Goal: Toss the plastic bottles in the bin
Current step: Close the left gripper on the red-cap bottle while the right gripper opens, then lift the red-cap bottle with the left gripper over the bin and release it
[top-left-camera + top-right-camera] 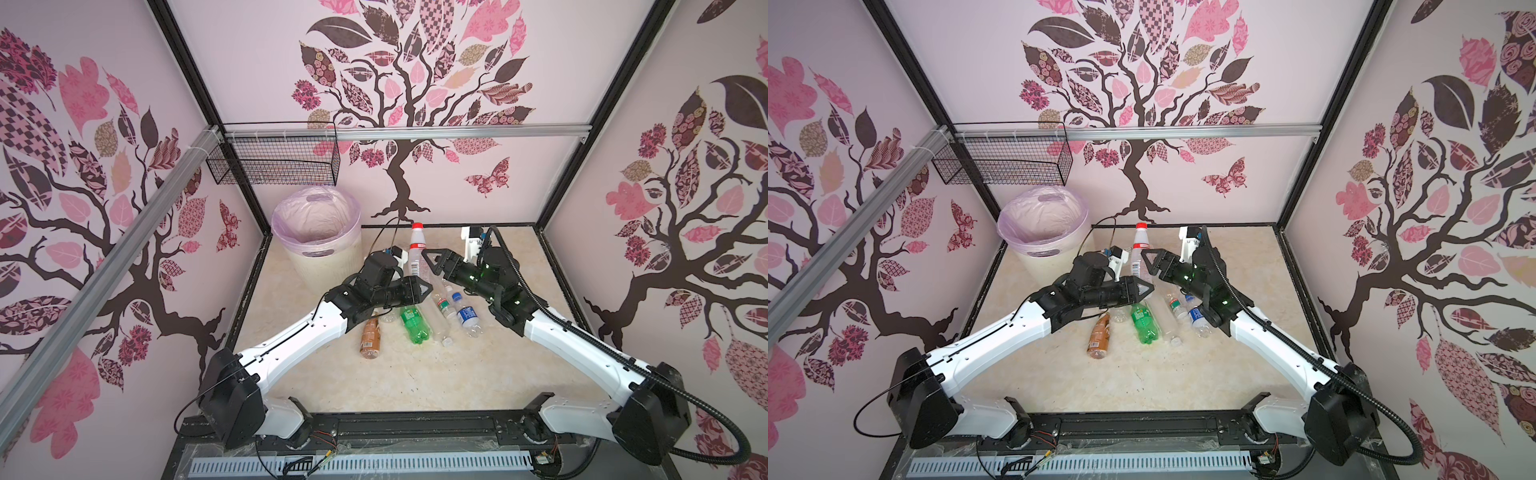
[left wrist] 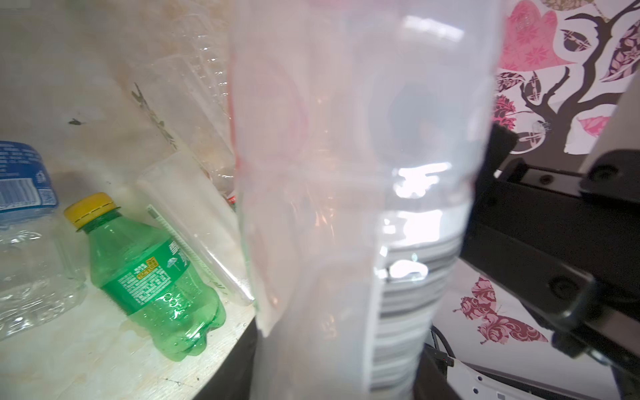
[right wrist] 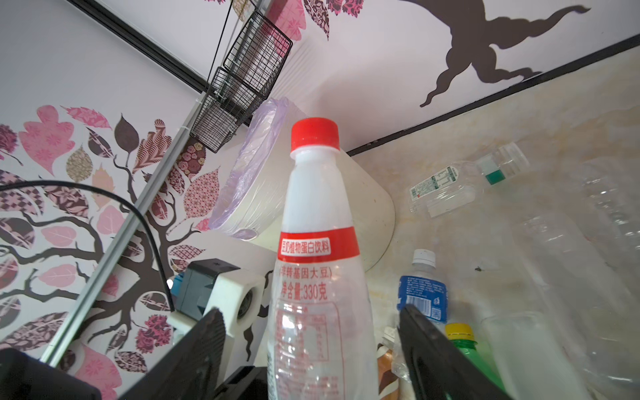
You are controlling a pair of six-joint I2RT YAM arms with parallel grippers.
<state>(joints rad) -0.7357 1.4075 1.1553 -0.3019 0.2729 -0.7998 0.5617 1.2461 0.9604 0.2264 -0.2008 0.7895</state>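
Note:
A clear plastic bottle with a red cap and red label band (image 1: 415, 249) (image 1: 1139, 249) (image 3: 317, 263) stands upright above the table's middle. My left gripper (image 1: 426, 287) (image 1: 1148, 287) (image 2: 320, 346) is shut on its lower body, which fills the left wrist view. My right gripper (image 1: 428, 255) (image 1: 1146, 255) (image 3: 311, 346) is open, one finger (image 3: 204, 346) on each side of the bottle and clear of it. Below lie a green bottle (image 1: 415, 324) (image 2: 156, 277), a brown one (image 1: 370, 336), a blue-labelled one (image 1: 467, 316) and clear ones (image 1: 444, 305). The lilac-lined bin (image 1: 320, 270) (image 1: 1050, 259) stands at the far left.
A black wire basket (image 1: 274, 160) (image 3: 242, 79) hangs on the aluminium rail above the bin. Patterned walls close the table on three sides. A black frame (image 1: 415, 419) runs along the near edge between the arm bases.

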